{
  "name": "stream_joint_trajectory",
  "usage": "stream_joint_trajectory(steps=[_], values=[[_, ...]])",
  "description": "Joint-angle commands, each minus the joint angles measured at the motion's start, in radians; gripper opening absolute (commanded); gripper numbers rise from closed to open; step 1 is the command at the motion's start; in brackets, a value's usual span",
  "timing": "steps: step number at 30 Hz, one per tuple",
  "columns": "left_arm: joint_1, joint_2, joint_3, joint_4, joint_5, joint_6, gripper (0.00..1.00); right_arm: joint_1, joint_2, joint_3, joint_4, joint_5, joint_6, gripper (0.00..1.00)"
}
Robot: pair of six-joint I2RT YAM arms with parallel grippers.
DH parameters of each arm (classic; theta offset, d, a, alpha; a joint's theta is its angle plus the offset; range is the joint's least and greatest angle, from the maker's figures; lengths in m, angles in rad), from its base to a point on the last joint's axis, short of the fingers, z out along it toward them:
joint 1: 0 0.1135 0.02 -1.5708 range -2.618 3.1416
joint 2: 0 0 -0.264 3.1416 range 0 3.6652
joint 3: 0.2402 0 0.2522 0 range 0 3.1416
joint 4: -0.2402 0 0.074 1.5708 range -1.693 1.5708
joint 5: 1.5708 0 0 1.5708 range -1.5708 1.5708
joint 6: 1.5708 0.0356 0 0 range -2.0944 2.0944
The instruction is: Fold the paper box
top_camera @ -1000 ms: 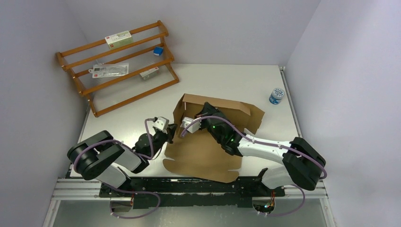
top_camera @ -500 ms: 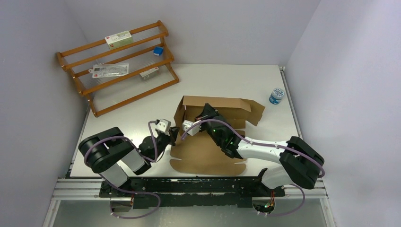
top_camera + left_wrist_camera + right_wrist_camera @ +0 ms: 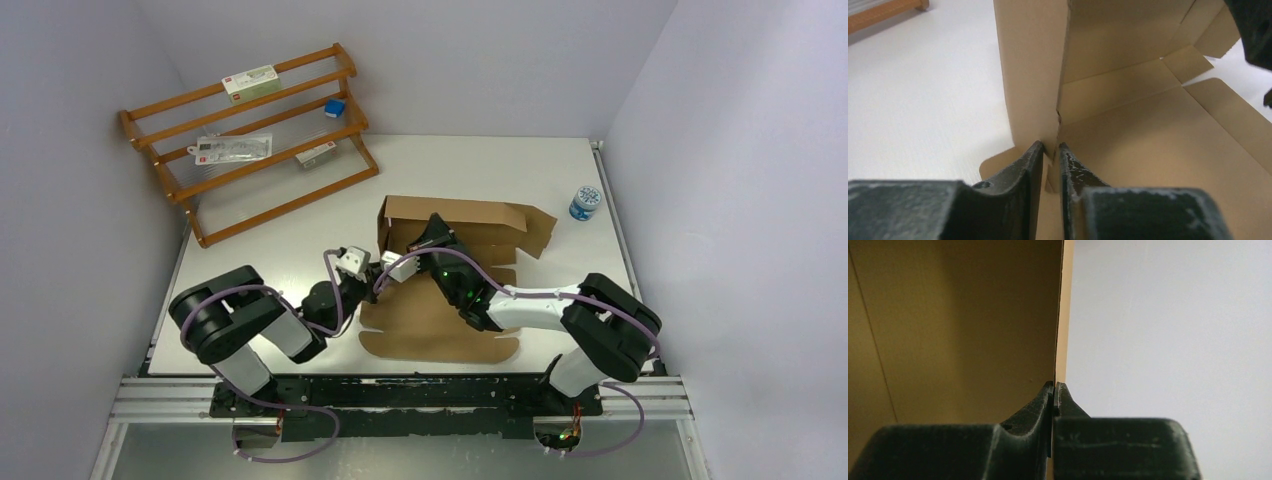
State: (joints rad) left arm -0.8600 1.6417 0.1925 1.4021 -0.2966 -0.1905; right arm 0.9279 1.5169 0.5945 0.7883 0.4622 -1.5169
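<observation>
The paper box (image 3: 440, 325) is a brown cardboard sheet lying flat in front of the arms, with its back wall (image 3: 455, 212) and left side flap folded up. My left gripper (image 3: 374, 270) sits low at the box's left corner. In the left wrist view its fingers (image 3: 1050, 148) stand a narrow gap apart, and the upright flap's lower edge (image 3: 1030, 90) sits just at their tips. My right gripper (image 3: 424, 238) reaches over the sheet to the raised wall. In the right wrist view it (image 3: 1054, 385) is shut on the thin edge of a cardboard panel (image 3: 958, 315).
A wooden rack (image 3: 250, 130) with small packets and a blue cube leans at the back left. A small jar with a blue lid (image 3: 585, 202) stands at the back right. Grey walls close in the white table (image 3: 280, 250) on both sides.
The box has slid back and its walls stand more upright. My left gripper moved right to the box's corner and its jaws parted a little. The right gripper kept its grip.
</observation>
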Motion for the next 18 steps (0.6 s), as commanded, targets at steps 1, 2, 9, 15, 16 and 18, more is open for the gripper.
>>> stream_joint_trajectory(steps=[1, 2, 9, 15, 16, 18], values=[[-0.009, -0.016, -0.028, 0.032, 0.05, -0.001, 0.28, -0.011, 0.0, 0.009, -0.017, -0.055, 0.006, 0.0], [-0.009, -0.034, -0.025, 0.013, 0.047, 0.002, 0.33, -0.013, -0.001, 0.01, -0.021, -0.058, 0.007, 0.0], [-0.009, -0.277, 0.001, -0.193, 0.035, 0.059, 0.55, -0.025, 0.0, 0.013, -0.04, -0.073, 0.014, 0.0], [0.042, -0.537, 0.032, -0.39, 0.038, 0.126, 0.62, -0.035, 0.001, 0.011, -0.039, -0.081, 0.025, 0.0], [0.075, -0.574, 0.048, -0.428, 0.073, 0.116, 0.62, -0.035, -0.001, 0.011, -0.045, -0.084, 0.026, 0.0], [0.132, -0.628, 0.069, -0.462, 0.134, 0.103, 0.61, -0.036, -0.007, 0.014, -0.055, -0.085, 0.027, 0.0]])
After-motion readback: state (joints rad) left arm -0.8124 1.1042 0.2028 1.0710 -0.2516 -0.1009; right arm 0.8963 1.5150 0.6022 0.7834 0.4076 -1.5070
